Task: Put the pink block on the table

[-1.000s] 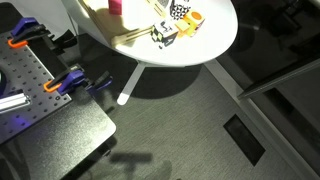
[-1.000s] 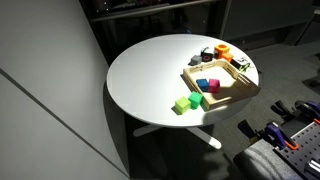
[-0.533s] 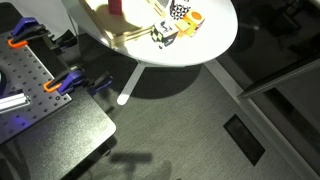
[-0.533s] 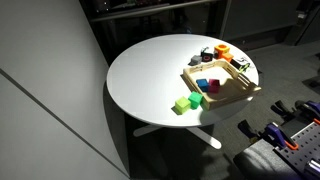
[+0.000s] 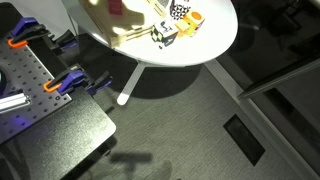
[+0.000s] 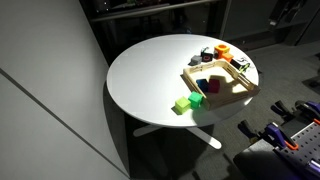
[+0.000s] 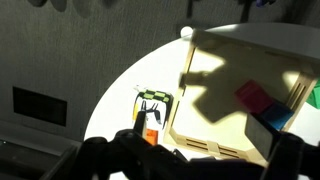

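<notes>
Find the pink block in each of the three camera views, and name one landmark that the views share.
Exterior view: the pink block is at the top edge, in shadow, on the wooden tray.
Exterior view: the pink block is right of centre, inside the wooden tray, beside the teal-blue block.
Wrist view: the pink block is at the right, in the wooden tray.
Shared landmark: the wooden tray.

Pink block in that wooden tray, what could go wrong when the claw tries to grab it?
The pink block lies close beside the teal-blue block, so a grab might catch or push both. The wooden tray has a wall nearby too; bumping it could slide the tray. Green blocks sit on the table just outside the tray, so a careless set-down might knock them.
</notes>
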Robot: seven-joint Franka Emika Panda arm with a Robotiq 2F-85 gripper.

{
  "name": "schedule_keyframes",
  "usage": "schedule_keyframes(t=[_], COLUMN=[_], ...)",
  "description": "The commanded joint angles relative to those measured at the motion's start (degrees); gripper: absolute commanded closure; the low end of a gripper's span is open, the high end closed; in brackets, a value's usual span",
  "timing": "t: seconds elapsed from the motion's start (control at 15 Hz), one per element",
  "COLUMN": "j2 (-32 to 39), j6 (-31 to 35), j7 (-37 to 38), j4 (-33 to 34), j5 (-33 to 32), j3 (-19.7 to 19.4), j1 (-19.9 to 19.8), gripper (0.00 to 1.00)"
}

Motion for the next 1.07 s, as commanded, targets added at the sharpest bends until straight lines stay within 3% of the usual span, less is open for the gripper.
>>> schedule_keyframes(t=[0.0, 0.27, 1.0], j2=[4.53, 9.13, 21.37], j6=[4.28, 6.02, 3.58], j7=[-6.94, -10.63, -6.79], j4=[2.75, 5.43, 14.85], j5=[2.31, 4.47, 1.26], j3=[-1.05, -0.27, 4.94], j1=[2.37, 4.13, 5.85], gripper=[0.00, 0.00, 0.00])
